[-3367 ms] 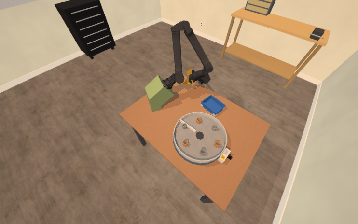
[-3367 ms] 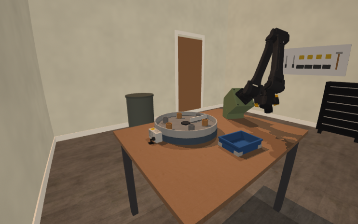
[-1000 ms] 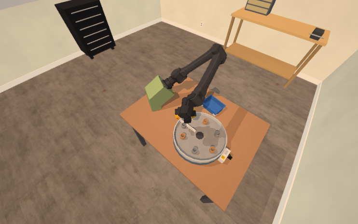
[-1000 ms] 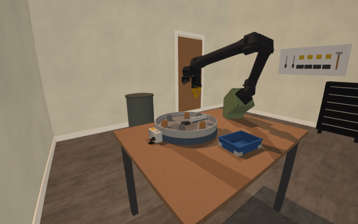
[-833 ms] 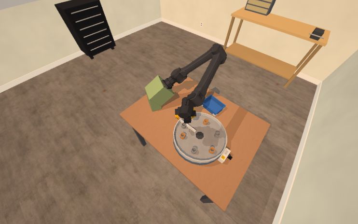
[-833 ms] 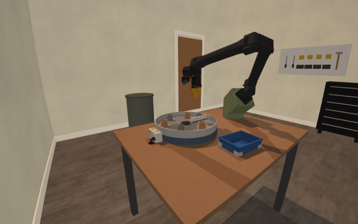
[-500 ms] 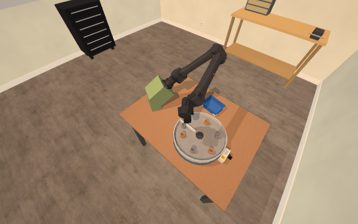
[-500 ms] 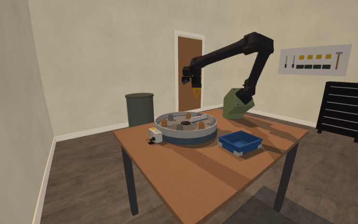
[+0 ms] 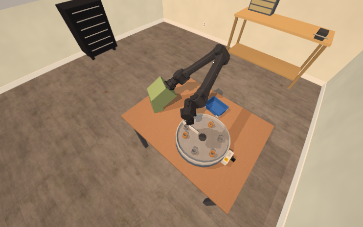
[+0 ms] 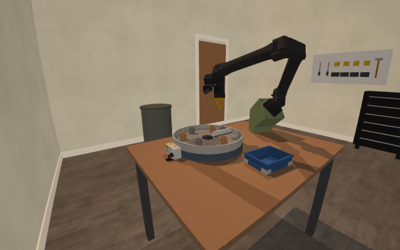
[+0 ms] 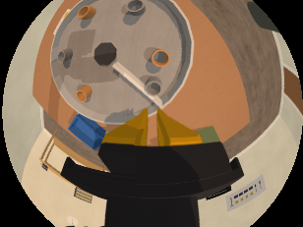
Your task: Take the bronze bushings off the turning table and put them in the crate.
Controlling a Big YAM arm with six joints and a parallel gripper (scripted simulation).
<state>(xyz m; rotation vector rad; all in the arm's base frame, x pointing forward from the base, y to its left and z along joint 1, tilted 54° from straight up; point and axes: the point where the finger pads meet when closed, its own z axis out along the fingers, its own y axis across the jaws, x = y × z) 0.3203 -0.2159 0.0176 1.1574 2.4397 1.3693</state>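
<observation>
Table (image 10: 223,200): wooden top on dark legs; it carries everything listed below.
Arm (image 10: 253,54): dark and jointed, rising from a green base block (image 10: 262,117) at the table's far edge, bent at the elbow and reaching out over the turntable.
Turning table (image 10: 206,145): round grey tray with a raised rim on a blue base, a dark hub (image 9: 202,137) at its centre, and a pale bar (image 9: 193,129) running from hub to rim.
Crate (image 10: 267,159): blue, shallow, open-topped, just beside the turning table; no bushing inside it.
Pincer (image 10: 219,103): yellow fingers drawn nearly together, gripping nothing, hanging well above the tray's rim.
Bronze bushings (image 9: 185,134): three, upright on the turning table, spaced apart.
Steel bushings (image 9: 194,149): grey, upright on the same tray between the bronze ones.
</observation>
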